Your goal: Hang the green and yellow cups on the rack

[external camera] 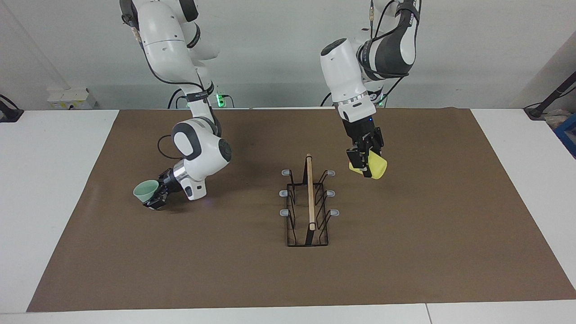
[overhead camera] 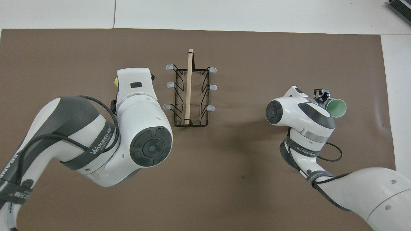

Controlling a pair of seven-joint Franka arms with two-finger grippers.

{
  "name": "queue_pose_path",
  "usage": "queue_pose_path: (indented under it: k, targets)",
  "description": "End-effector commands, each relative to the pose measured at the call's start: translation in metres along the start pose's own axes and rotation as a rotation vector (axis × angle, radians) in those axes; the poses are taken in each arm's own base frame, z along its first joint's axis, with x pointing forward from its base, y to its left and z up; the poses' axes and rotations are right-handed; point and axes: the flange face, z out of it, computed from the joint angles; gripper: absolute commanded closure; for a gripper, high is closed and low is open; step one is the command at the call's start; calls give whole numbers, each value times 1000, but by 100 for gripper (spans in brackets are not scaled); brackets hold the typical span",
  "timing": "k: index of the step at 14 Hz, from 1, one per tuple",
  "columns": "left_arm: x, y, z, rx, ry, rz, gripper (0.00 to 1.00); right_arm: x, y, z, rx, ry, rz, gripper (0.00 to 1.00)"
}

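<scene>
**Both cups gripped, rack bare**

The left tool (external camera: pixel 362 160) is closed on the yellow cup (external camera: pixel 375 167), held tilted in the air over the brown mat (external camera: pixel 405 252) just beside the rack (external camera: pixel 308 204), level with the rack's middle. The rack stands mid-worktop, all six prongs bare. The right tool (external camera: pixel 155 199) is clamped around the body of the green cup (external camera: pixel 145 191), low over the mat toward the right arm's end, mouth tipped sideways.
</scene>
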Motion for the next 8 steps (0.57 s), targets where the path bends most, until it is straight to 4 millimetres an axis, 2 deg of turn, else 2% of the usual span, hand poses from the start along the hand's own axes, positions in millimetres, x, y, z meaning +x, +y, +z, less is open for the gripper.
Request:
queue_pose_path:
  k: [1,5,8]
  targets:
    - [-12,-5,-3,-19,15,6,100,-18,8,-40,18,56,79,100]
    - [-28,-5,-7,-35,57,15,100,-35,17,-84,71,181,179,100]
    - [-35,-5,-6,-54,98,1,100,-50,22,-107,115,255,248,100]
